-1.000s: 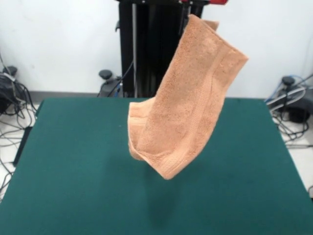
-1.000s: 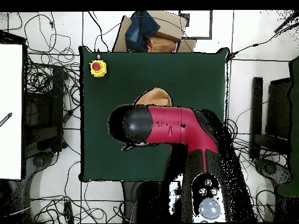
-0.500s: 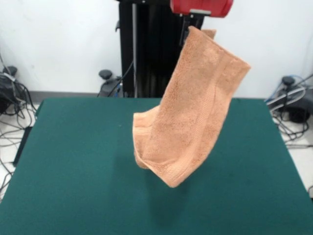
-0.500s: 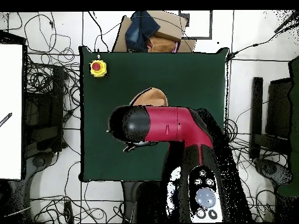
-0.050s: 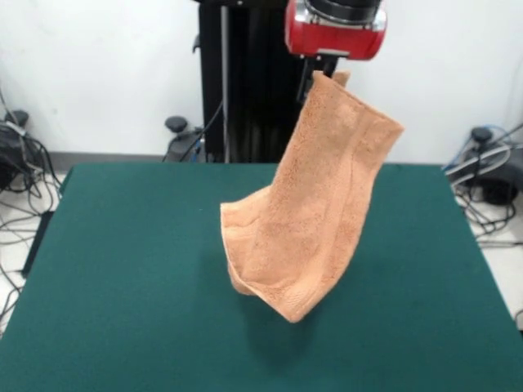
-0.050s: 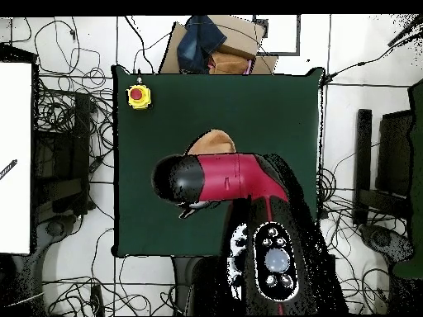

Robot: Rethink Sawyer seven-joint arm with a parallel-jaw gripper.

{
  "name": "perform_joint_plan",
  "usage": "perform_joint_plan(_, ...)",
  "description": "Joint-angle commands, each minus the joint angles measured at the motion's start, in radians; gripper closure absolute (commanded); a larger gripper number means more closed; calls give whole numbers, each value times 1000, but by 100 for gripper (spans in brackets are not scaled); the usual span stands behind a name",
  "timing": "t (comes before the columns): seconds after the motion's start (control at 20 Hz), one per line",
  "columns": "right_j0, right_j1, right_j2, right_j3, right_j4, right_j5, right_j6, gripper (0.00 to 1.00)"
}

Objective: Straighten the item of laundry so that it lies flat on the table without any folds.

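Above the green surface (image 5: 122, 269), the claw (image 5: 328, 72) pinches one top corner of the peach hand towel (image 5: 306, 212), which hangs doubled with its lowest tip near or touching the cloth. Lowering phase; next move probably calls for lowering while dragging sideways.

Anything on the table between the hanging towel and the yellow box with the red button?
Nothing: in the overhead view the green table is bare between the towel, mostly hidden under the arm, and the yellow box.
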Motion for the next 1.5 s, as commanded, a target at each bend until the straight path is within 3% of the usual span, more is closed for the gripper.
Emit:
perform_joint_plan(0.05,47,23,9,81,-48,7,67,100)
perform_joint_plan(0.15,60,81,-3,61,-74,-54,97,100)
perform_joint_plan(0.3,96,137,-42,27,-104,-44,136,100)
perform_joint_plan(0.6,106,138,-59,42,-99,-66,145,100)
perform_joint_plan(0.9,85,195,-70,28,-120,-89,135,100)
perform_joint_plan(1.4,135,207,-124,33,-72,-174,254,100)
perform_joint_plan(1.45,140,206,-132,33,-65,-176,256,0)
perform_joint_plan(1.5,138,202,-134,32,-52,-166,255,0)
